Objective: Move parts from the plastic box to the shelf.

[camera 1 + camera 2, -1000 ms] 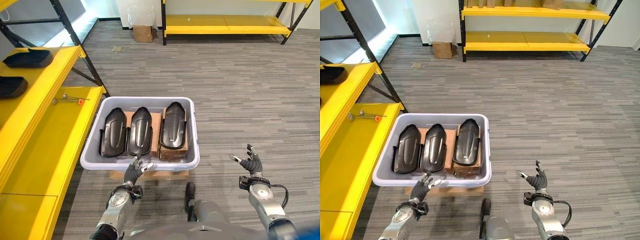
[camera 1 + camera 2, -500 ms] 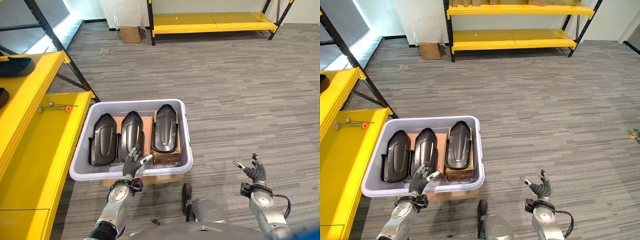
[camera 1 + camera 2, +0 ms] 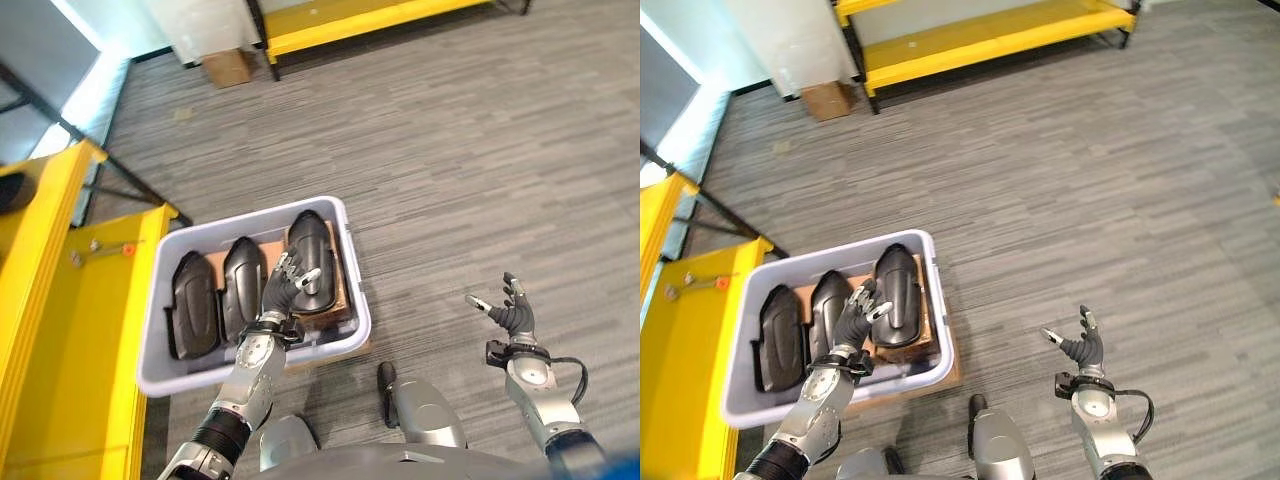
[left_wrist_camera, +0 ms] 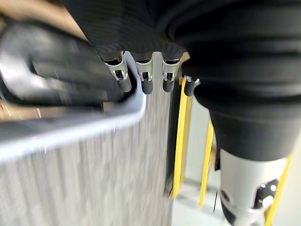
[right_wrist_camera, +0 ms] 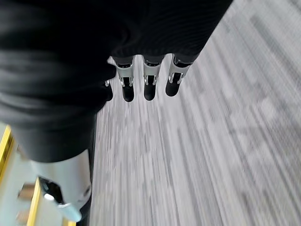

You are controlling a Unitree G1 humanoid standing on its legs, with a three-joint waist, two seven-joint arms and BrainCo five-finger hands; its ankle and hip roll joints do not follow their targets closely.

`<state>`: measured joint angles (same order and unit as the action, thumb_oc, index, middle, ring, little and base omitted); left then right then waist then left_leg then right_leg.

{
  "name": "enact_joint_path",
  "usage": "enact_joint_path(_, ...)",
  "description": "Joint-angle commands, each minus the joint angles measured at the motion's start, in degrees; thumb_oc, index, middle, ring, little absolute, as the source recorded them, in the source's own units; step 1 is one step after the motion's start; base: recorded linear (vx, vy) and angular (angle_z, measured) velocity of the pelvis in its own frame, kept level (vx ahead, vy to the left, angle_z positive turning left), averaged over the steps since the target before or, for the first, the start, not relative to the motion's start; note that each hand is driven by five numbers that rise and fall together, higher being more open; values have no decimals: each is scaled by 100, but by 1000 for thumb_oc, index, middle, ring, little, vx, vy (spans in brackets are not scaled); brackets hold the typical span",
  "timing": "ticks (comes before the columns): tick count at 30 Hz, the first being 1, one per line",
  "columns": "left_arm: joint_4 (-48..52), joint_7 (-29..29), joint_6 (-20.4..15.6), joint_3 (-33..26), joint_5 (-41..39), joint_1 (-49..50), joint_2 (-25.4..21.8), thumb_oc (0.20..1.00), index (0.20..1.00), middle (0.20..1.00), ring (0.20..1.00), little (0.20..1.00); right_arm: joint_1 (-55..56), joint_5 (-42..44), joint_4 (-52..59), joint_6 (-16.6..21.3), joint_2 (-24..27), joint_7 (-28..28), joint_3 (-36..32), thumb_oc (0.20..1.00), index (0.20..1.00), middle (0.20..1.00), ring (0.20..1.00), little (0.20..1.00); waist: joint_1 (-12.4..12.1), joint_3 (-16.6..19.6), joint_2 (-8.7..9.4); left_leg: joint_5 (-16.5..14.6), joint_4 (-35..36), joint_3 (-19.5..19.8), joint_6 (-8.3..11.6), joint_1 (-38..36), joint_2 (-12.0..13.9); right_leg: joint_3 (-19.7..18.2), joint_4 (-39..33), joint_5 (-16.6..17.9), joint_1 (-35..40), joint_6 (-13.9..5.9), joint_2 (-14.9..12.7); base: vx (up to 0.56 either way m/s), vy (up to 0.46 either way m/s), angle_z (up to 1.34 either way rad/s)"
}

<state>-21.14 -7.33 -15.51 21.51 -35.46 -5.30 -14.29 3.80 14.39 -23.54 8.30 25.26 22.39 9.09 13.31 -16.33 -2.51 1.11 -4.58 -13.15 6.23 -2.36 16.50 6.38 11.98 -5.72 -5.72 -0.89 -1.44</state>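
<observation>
Since a second ago my left hand [image 3: 283, 290] has risen from below the near rim of the plastic box [image 3: 347, 263] to hover over its inside, between the middle part [image 3: 241, 286] and the right-hand part [image 3: 312, 262]. Its fingers are spread and relaxed, with nothing in them. My right hand [image 3: 514, 315] hangs off to the right above the grey floor [image 3: 480, 170], fingers loosely open and empty too.

Three black parts lie side by side in the box, the third part [image 3: 188, 318] on the right; the right one sits on a brown cardboard block [image 3: 343, 290]. Just left of the box stands the yellow shelf [image 3: 80, 330], with a small tool [image 3: 98, 250] on it.
</observation>
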Motion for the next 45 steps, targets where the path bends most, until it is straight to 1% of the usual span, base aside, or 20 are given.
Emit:
enact_joint_path(1, 334, 84, -301, -218, -99, 230, -3, 1000, 1000, 1000, 1000, 1000, 1, 4, 371, 167, 287, -61, 103, 1000, 1000, 1000, 1000, 1000, -80, 153, 34, 1291, -61, 444, 64, -89, 217, -446, 210, 137, -8, -69, -681, 48, 480, -9)
enact_joint_path(2, 332, 74, -239, -225, -151, 225, -1, 1000, 1000, 1000, 1000, 1000, -41, 25, 314, 166, 324, -102, 76, 1000, 1000, 1000, 1000, 1000, -91, 150, 0, 1095, -99, 492, 53, -82, 137, -533, 246, 141, -51, -113, -715, 50, 472, -42)
enact_joint_path(3, 327, 84, -67, -247, -204, 197, 1, 1000, 1000, 1000, 1000, 1000, -79, 75, 235, 180, 333, -174, -3, 1000, 1000, 1000, 1000, 1000, -90, 119, -56, 756, -98, 433, 46, -140, 2, -600, 342, 136, -102, -211, -774, 38, 340, -63)
enact_joint_path(4, 321, 83, -56, -247, -204, 193, -6, 1000, 1000, 1000, 1000, 1000, -77, 71, 229, 184, 327, -180, -15, 1000, 1000, 1000, 1000, 1000, -87, 116, -59, 711, -102, 417, 39, -152, -18, -608, 352, 139, -104, -225, -784, 73, 397, -77)
enact_joint_path(5, 260, 103, 64, -248, -56, 174, -39, 1000, 1000, 1000, 1000, 1000, -34, 91, 194, 186, 253, -193, -103, 1000, 1000, 1000, 1000, 1000, -70, 99, -78, 387, -125, 316, -22, -223, -162, -650, 405, 179, -87, -331, -855, 64, 267, -35)
enact_joint_path(8, 215, 25, -15, -104, 286, 192, -159, 1000, 1000, 1000, 1000, 1000, 34, -98, 218, 141, 90, -156, -194, 1000, 1000, 1000, 1000, 1000, -63, 75, 18, -182, -84, 168, -220, -285, -432, -637, 334, 315, -4, -493, -1026, 64, 240, 3)
enact_joint_path(11, 309, -161, -236, 2, 526, 340, -357, 1000, 1000, 1000, 1000, 1000, 122, -301, 353, 100, -58, -375, -106, 1000, 1000, 1000, 1000, 1000, -162, 19, 133, -343, -81, 195, -326, -220, -618, -590, 68, 494, 96, -634, -1138, 44, 193, 36)
enact_joint_path(14, 518, -371, -308, -28, 588, 378, -578, 1000, 1000, 1000, 1000, 1000, 52, -347, 449, 116, -125, -344, 84, 1000, 1000, 1000, 1000, 1000, -335, -83, 221, -353, -31, 264, -370, -1, -670, -478, -146, 606, 33, -731, -1211, -125, 79, 17)
enact_joint_path(16, 559, -423, -380, -66, 560, 386, -663, 1000, 1000, 1000, 1000, 1000, -74, -376, 427, 277, -141, -246, 203, 1000, 1000, 1000, 1000, 1000, -495, -177, 276, -331, -21, 355, -363, 193, -664, -358, -260, 639, 0, -757, -1240, -145, 12, 21)
enact_joint_path(17, 563, -433, -386, -68, 557, 387, -672, 1000, 1000, 1000, 1000, 1000, -90, -383, 423, 303, -140, -239, 215, 1000, 1000, 1000, 1000, 1000, -510, -186, 282, -329, -26, 367, -362, 219, -664, -343, -270, 641, -3, -758, -1243, -115, 4, 28)
enact_joint_path(20, 684, -530, -490, -118, 402, 426, -769, 1000, 1000, 1000, 1000, 1000, -459, -621, 440, 622, -63, -31, 438, 1000, 1000, 1000, 1000, 1000, -857, -378, 336, -257, -71, 569, -329, 598, -662, -113, -342, 617, -58, -759, -1283, -167, 12, 30)
enact_joint_path(23, 761, -659, -621, -175, 431, 491, -806, 1000, 1000, 1000, 1000, 1000, -682, -697, 597, 696, 20, 46, 589, 1000, 1000, 1000, 1000, 1000, -1064, -470, 363, -205, -142, 711, -311, 815, -681, 11, -320, 569, -77, -740, -1280, -91, -6, 38)
enact_joint_path(26, 908, -852, -822, -304, 359, 560, -824, 1000, 1000, 1000, 1000, 1000, -910, -764, 745, 844, 96, 87, 767, 1000, 1000, 1000, 1000, 1000, -1274, -556, 371, -147, -205, 845, -298, 1018, -706, 122, -317, 527, -78, -719, -1277, -69, 29, 21)
enact_joint_path(27, 1003, -1079, -972, -372, 387, 580, -831, 1000, 1000, 1000, 1000, 1000, -1002, -774, 836, 872, 114, 42, 839, 1000, 1000, 1000, 1000, 1000, -1358, -601, 374, -121, -229, 898, -294, 1095, -723, 174, -321, 518, -72, -710, -1277, -71, 47, 22)
enact_joint_path(31, 1316, -1440, -1093, -658, 392, 515, -867, 1000, 1000, 1000, 1000, 1000, -1212, -744, 1045, 846, 101, 34, 1055, 1000, 1000, 1000, 1000, 1000, -1587, -726, 388, -70, -307, 1028, -304, 1294, -803, 289, -357, 513, -17, -709, -1287, -65, 46, 19)
enact_joint_path(34, 1474, -1514, -1127, -773, 489, 426, -898, 1000, 1000, 1000, 1000, 1000, -1315, -725, 1059, 824, 52, 121, 1164, 1000, 1000, 1000, 1000, 1000, -1685, -781, 429, -54, -358, 1072, -314, 1410, -840, 342, -397, 525, 14, -711, -1284, -55, 6, 22)
enact_joint_path(35, 1659, -1571, -1100, -836, 553, 317, -951, 1000, 1000, 1000, 1000, 1000, -1464, -729, 997, 794, -26, 258, 1281, 1000, 1000, 1000, 1000, 1000, -1785, -844, 476, -30, -413, 1107, -323, 1548, -869, 373, -438, 543, 33, -715, -1277, -57, 1, 18)
enact_joint_path(39, 1850, -1581, -1038, -845, 588, 85, -1045, 1000, 1000, 1000, 1000, 1000, -1835, -544, 725, 738, -178, 567, 1389, 1000, 1000, 1000, 1000, 1000, -1920, -947, 535, -17, -514, 1136, -352, 1788, -929, 426, -498, 563, 32, -724, -1264, -52, -1, 22)
enact_joint_path(43, 1915, -1591, -994, -845, 518, -67, -1085, 1000, 1000, 1000, 1000, 1000, -2154, -360, 460, 689, -235, 610, 1383, 1000, 1000, 1000, 1000, 1000, -1991, -1008, 544, -17, -588, 1146, -367, 1962, -988, 430, -529, 560, 3, -718, -1255, -45, 7, 9)
enact_joint_path(45, 1873, -1627, -945, -737, 487, -444, -1084, 1000, 1000, 1000, 1000, 1000, -2921, -150, -106, 411, -319, 709, 1465, 1000, 1000, 1000, 1000, 1000, -2109, -1135, 542, -6, -761, 1174, -394, 2342, -1108, 402, -525, 563, -157, -695, -1232, -121, 6, 3)
